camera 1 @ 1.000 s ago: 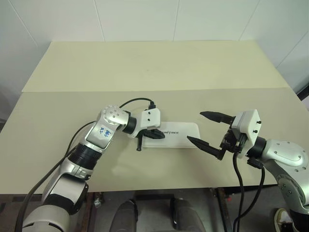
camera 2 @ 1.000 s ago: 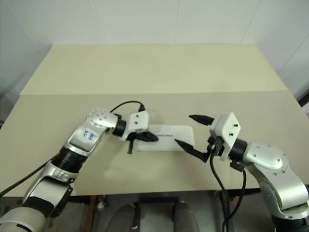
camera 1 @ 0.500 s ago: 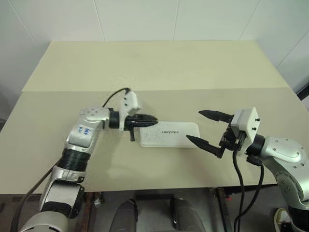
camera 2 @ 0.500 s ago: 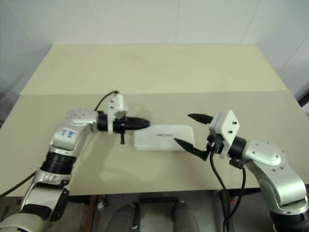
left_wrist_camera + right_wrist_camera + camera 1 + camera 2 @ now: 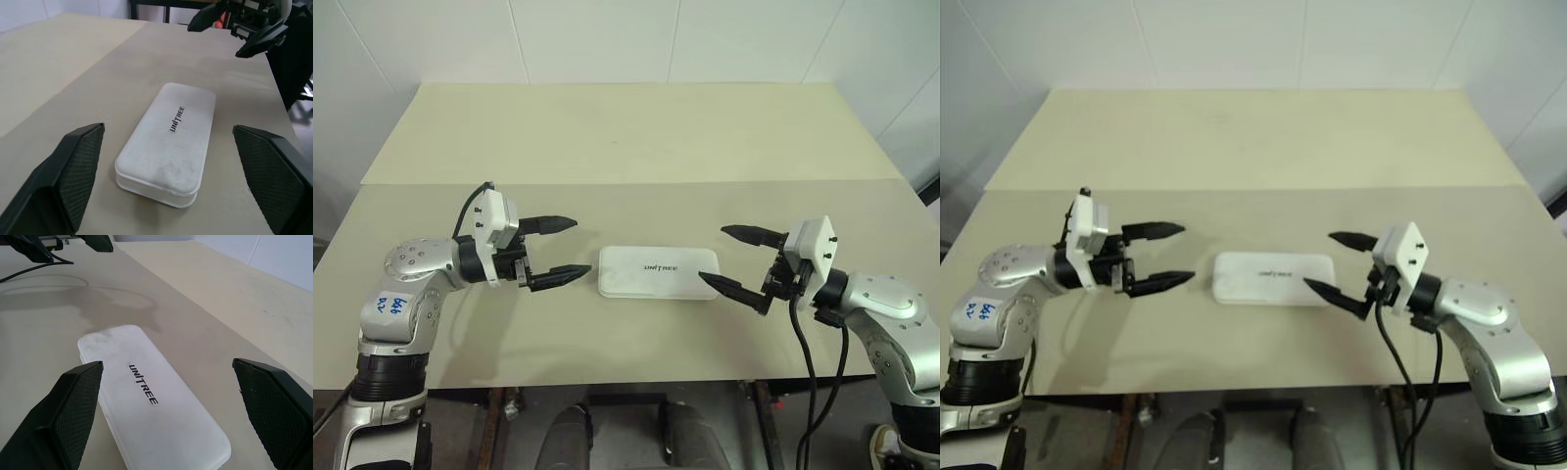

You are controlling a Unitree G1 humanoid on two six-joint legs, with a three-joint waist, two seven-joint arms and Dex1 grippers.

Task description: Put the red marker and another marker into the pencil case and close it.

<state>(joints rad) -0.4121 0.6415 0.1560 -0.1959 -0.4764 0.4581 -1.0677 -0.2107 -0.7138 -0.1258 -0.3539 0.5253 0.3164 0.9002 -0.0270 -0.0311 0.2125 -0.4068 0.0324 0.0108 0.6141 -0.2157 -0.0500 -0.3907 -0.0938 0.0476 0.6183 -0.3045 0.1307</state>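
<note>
Head views: pencil case [image 5: 658, 271] lies flat, lid down, mid-table [image 5: 607, 137], long axis running L–R between both arms. Left gripper [image 5: 555, 250] empty, fingers spread, tips aimed at case's left end, a gap off. Right gripper [image 5: 739, 259] empty and spread too, lower tip just beside the right end, so it looks nearer.

L wrist: case dead ahead, lengthwise.

R wrist: case ahead, slanted, close.

arms: silver | left hand [image 5: 551, 252]: black fingers | cables: black
</note>
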